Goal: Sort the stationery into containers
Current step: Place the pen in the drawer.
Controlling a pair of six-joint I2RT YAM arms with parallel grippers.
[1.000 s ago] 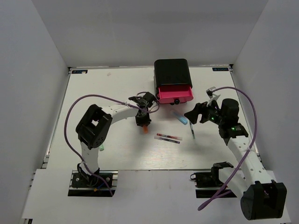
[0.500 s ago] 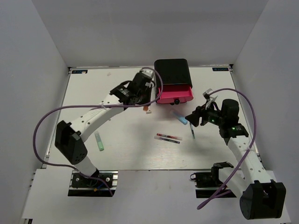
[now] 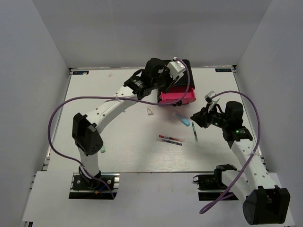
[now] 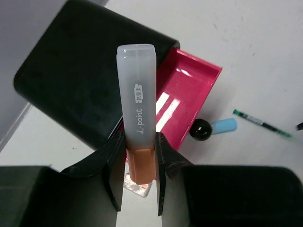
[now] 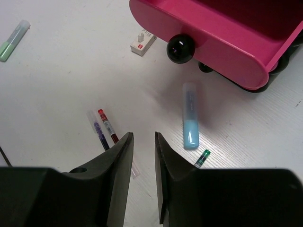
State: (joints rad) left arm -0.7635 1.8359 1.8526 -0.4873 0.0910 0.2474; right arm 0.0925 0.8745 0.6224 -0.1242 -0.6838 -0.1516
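Note:
My left gripper is shut on an orange marker with a frosted cap, held over the black cabinet and its open pink drawer. In the top view that gripper hangs at the cabinet, just behind the drawer. My right gripper hovers well above the table, its jaws a narrow gap apart with nothing between them. A blue marker and a green-ended pen lie near it; a red pen and a purple pen lie left.
A small white eraser lies left of the drawer. A light green marker lies near the left arm's elbow. The drawer's black knob sticks out toward the blue marker. White walls close in the table on three sides.
The left arm has swung from the table's middle up and right to the cabinet, carrying the orange marker. The right gripper's jaws have narrowed; that arm has barely moved.

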